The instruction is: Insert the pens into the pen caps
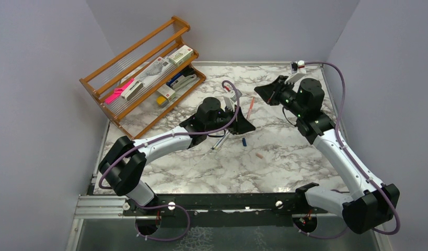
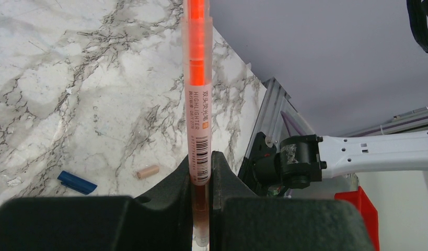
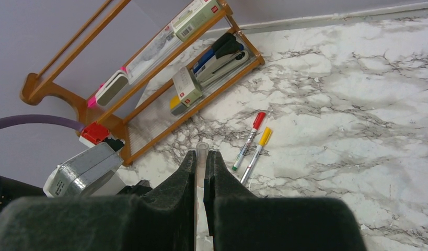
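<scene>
Rack (image 3: 42,90) stands rear-left, two capped pens (image 3: 249,140) lying near it

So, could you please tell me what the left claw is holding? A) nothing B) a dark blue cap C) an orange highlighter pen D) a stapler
C: in the left wrist view the left claw is clamped on the orange highlighter pen, while the dark blue cap lies loose on the table.
</scene>
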Controlling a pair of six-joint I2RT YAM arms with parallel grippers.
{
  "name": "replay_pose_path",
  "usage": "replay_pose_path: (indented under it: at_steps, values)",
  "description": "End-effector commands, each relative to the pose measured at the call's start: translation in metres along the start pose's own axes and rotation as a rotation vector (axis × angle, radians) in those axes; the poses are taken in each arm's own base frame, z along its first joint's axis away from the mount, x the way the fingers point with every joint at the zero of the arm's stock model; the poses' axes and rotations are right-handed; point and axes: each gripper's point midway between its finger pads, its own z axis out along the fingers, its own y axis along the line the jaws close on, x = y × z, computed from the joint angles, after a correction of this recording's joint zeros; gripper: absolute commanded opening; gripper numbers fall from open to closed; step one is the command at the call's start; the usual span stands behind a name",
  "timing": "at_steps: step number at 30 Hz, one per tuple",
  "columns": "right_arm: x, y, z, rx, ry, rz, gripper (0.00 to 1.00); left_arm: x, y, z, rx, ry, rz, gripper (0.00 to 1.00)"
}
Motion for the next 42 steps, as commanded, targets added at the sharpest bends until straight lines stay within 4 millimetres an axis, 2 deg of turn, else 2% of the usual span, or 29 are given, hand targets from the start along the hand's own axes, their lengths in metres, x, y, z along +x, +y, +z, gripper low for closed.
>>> replay_pose_path:
  at_steps: [1, 11, 22, 42]
  values:
    - [-0.001, 0.007, -0.004, -0.035, -0.001, 0.002, 0.01, -0.011, -0.010, -0.001, 0.023, -0.042, 0.038, 0.00]
    - [0.005, 0.009, -0.008, -0.049, 0.013, 0.011, 0.01, -0.014, -0.009, 0.002, 0.021, -0.045, 0.048, 0.00]
    - [0.002, 0.012, -0.011, -0.058, 0.005, 0.008, 0.01, -0.011, -0.006, 0.003, 0.017, -0.036, 0.043, 0.00]
    - [0.019, 0.009, -0.012, -0.066, 0.047, 0.033, 0.01, -0.016, -0.008, 0.004, 0.022, -0.045, 0.056, 0.00]
